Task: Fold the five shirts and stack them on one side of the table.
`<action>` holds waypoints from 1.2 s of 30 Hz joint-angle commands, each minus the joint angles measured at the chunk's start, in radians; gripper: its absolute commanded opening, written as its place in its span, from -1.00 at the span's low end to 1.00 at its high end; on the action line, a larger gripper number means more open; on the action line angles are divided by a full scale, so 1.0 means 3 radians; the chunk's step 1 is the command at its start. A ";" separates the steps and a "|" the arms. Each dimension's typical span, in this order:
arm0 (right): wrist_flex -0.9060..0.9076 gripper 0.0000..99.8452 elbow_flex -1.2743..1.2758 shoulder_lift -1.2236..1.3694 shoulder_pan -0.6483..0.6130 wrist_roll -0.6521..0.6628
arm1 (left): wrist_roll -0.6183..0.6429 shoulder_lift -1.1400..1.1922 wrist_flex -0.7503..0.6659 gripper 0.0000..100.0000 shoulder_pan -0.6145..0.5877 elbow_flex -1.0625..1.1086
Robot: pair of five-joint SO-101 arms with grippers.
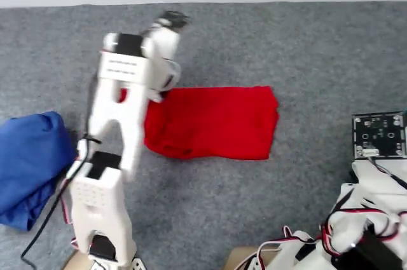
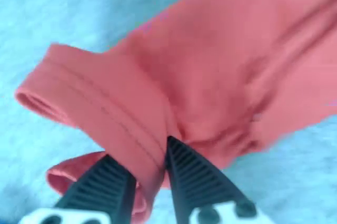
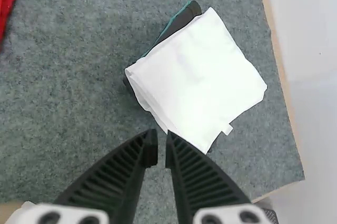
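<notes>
Grey felt covers the table [image 1: 305, 60], which fills the high view up to a pale wall at the far edge. Near the middle lies the red shirt [image 1: 213, 121], laid out as a rough rectangle. Your left hand [image 2: 150, 174] is clamped on a hemmed fold of it at the end nearer the table's left edge, with red cloth pinched between the black jaws. A blue shirt [image 1: 28, 165] sits in a crumpled heap against the left edge.

Your right hand [image 3: 157, 147] hangs closed on nothing, its jaws almost touching, above bare felt beside the stack near the right edge. A folded white shirt [image 3: 197, 84] lies on top there, with dark cloth [image 3: 184, 10] showing under it. You cannot tell how many garments that is.

By this showing the job seems past halfway. The red shirt needs its last folds and a place on the stack, and the blue one looks unstarted.
</notes>
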 commanded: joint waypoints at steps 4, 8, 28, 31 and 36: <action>0.0110 -0.91 -0.0128 -0.0008 0.0033 -0.0102 | 0.0271 -0.0210 -0.0164 -0.99 0.0747 -0.0136; 0.0110 -0.91 -0.0128 -0.0008 0.0033 -0.0230 | 0.0430 -0.0205 -0.0445 -0.99 0.1054 -0.0136; 0.0110 -0.91 -0.0128 -0.0008 0.0033 -0.0230 | 0.0726 0.1043 -0.0547 -0.99 0.1453 -0.1516; 0.0110 -0.91 -0.0128 -0.0008 0.0033 -0.0230 | 0.0680 0.1227 -0.0322 -0.91 0.1499 -0.1834; 0.0110 -0.91 -0.0128 -0.0008 0.0033 -0.0230 | 0.0527 0.1396 0.0087 -0.60 0.1514 -0.2304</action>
